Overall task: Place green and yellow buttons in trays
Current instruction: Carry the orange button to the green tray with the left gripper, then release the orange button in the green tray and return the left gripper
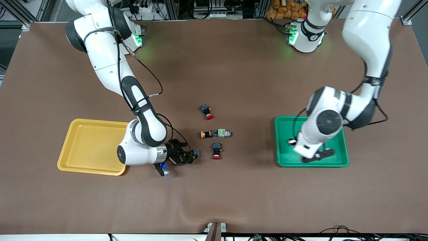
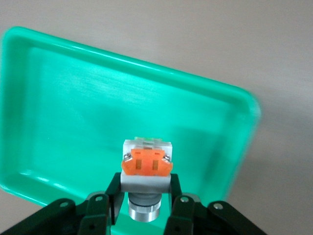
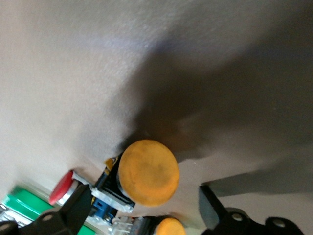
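Observation:
My left gripper (image 2: 145, 182) is shut on a square whitish-grey button with an orange face (image 2: 146, 165) and holds it over the green tray (image 2: 73, 98). In the front view that gripper (image 1: 317, 156) hangs low over the green tray (image 1: 338, 144). My right gripper (image 3: 144, 195) is down at the table beside the yellow tray (image 1: 90, 144). Its jaws stand open around a round yellow-capped button (image 3: 148, 171) with a black-blue body (image 1: 196, 153). Another yellow-capped button (image 1: 204, 134) lies end to end with a grey green-faced one (image 1: 223, 133) mid-table.
Two black buttons with red caps lie mid-table, one (image 1: 207, 112) farther from the front camera than the yellow and green pair, one (image 1: 216, 151) nearer to it. The yellow tray holds nothing.

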### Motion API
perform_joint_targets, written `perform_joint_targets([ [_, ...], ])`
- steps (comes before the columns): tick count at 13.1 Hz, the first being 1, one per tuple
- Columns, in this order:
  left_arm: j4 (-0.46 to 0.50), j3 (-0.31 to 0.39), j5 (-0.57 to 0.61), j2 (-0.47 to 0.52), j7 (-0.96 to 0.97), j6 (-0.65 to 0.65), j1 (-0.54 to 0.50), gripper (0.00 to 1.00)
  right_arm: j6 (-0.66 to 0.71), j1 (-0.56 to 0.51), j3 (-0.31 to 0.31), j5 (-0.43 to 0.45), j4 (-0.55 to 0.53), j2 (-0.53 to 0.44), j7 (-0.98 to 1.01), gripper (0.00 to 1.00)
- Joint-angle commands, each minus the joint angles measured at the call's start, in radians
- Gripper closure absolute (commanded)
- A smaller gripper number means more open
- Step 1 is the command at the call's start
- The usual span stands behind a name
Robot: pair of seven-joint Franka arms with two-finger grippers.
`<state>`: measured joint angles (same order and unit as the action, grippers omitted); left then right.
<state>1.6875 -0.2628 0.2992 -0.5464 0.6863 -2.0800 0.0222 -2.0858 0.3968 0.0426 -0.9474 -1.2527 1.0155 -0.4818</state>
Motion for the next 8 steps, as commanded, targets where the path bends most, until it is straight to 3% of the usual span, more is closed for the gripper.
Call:
perform_joint_targets([
  [1,0.058,-0.013,0.043,0.003,-0.004,-0.009,-0.059,1.00,-0.013,-0.012,-0.003,-0.019,-0.020,0.026,0.162,0.73],
  [5,0.074,-0.013,0.043,-0.017,-0.037,-0.029,-0.139,1.00,-0.059,-0.035,-0.003,-0.021,-0.011,0.051,0.183,0.70],
  [6,0.075,-0.015,0.043,-0.026,-0.059,-0.034,-0.166,0.82,-0.059,-0.039,-0.003,-0.019,-0.011,0.051,0.184,0.70],
  [7,0.075,-0.015,0.043,-0.026,-0.091,-0.043,-0.185,0.11,-0.060,-0.038,-0.003,-0.019,-0.011,0.051,0.190,0.70],
  [8,0.081,-0.019,0.038,-0.017,-0.126,-0.041,-0.203,0.00,-0.068,-0.039,-0.003,-0.019,-0.010,0.052,0.201,0.70],
])
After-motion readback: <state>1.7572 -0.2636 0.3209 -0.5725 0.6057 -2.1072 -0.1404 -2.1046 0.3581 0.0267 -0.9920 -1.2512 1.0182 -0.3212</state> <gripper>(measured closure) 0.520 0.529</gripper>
